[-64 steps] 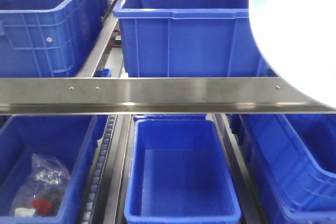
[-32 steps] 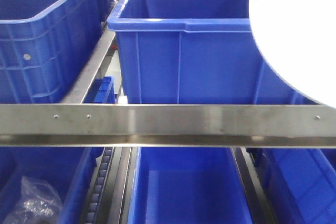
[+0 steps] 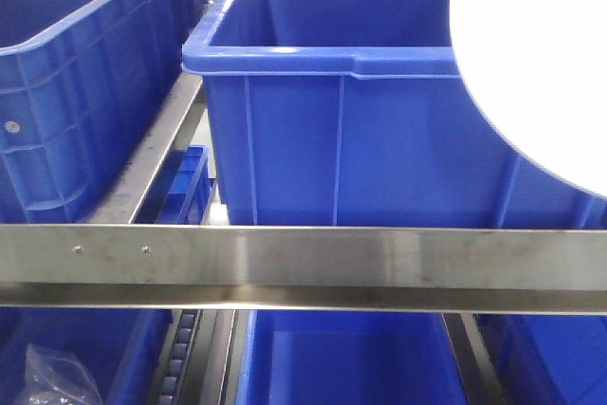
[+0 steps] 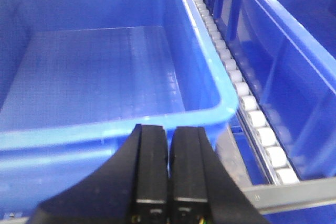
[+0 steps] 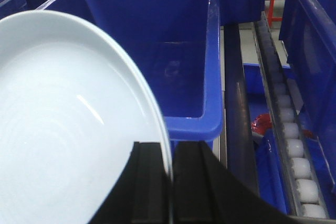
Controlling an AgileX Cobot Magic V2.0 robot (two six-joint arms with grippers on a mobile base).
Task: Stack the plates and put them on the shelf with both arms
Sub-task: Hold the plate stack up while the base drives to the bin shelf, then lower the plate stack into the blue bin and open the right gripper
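— Where is the plate?

— My right gripper (image 5: 169, 182) is clamped on its rim. The plate (image 5: 68, 124) stands tilted on edge above the shelf's front rail (image 3: 303, 267), in front of a blue bin (image 5: 157, 51) on the upper tier. In the front view it fills the top right corner.

— And your left gripper?

— My left gripper (image 4: 168, 182) is closed with nothing between its fingers, hanging at the near rim of another blue bin (image 4: 105, 77), beside the roller track (image 4: 236, 77).
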